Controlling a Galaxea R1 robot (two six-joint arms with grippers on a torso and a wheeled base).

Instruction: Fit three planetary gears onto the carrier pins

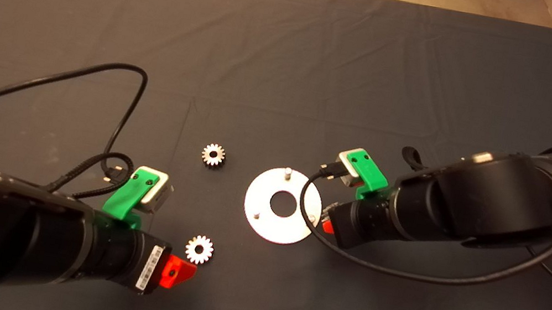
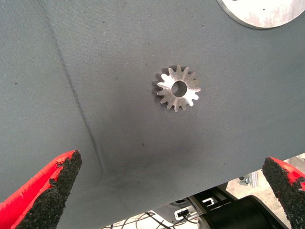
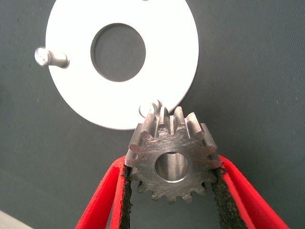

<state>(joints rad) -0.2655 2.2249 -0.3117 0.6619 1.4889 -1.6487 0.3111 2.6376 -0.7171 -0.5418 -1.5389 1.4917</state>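
The right claw (image 3: 171, 191) grips one gear (image 3: 171, 160) by its toothed rim between its two pads (image 3: 221, 200), holding it just above the right edge of the disc (image 1: 265, 220). That edge carries one of the three pins (image 1: 311, 217), and in the right wrist view the pin's tip just shows behind the held gear. The other two pins stand bare: one (image 1: 287, 171) at the disc's far edge, one (image 1: 256, 214) at its near left. The disc lies flat on the dark mat (image 1: 290, 67) covering the worktop.

Two more gears lie flat on the mat to the left of the disc. One (image 1: 213, 155) is farther away, well apart from both arms. The other (image 1: 199, 249) lies nearer, just beyond the left claw (image 2: 171, 191), whose fingers (image 2: 47, 188) are spread wide, with nothing between them. In the left wrist view this gear sits ahead of the spread fingers without touching them.
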